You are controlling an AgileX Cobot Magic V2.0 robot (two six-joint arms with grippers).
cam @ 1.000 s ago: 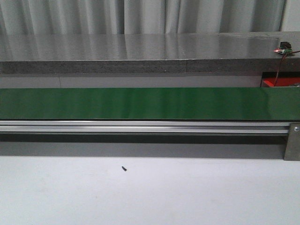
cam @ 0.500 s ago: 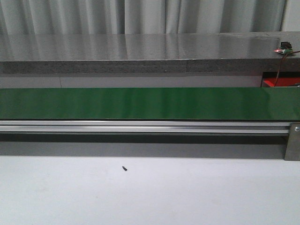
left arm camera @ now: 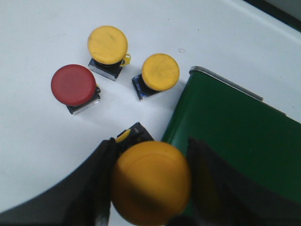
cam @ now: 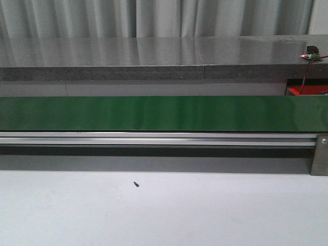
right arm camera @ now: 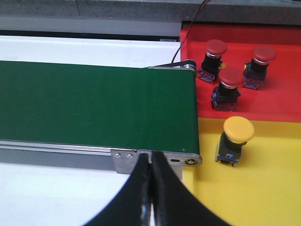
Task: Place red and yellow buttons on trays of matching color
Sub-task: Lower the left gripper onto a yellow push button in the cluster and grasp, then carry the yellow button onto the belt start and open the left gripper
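Note:
In the left wrist view my left gripper (left arm camera: 151, 175) is shut on a yellow button (left arm camera: 150, 186), held over the edge where the white table meets the green belt (left arm camera: 235, 136). Two more yellow buttons (left arm camera: 107, 45) (left arm camera: 160, 72) and one red button (left arm camera: 73, 85) stand on the white table beyond it. In the right wrist view my right gripper (right arm camera: 151, 162) is shut and empty, near the belt's end bracket. The red tray (right arm camera: 282, 101) holds three red buttons (right arm camera: 230, 79). The yellow tray (right arm camera: 268, 193) holds one yellow button (right arm camera: 238, 130). Neither gripper shows in the front view.
The green conveyor belt (cam: 154, 113) runs across the front view on an aluminium rail (cam: 154, 138). A corner of the red tray (cam: 302, 90) shows at its right end. A small black screw (cam: 136, 184) lies on the white table. A grey counter (cam: 154, 56) stands behind.

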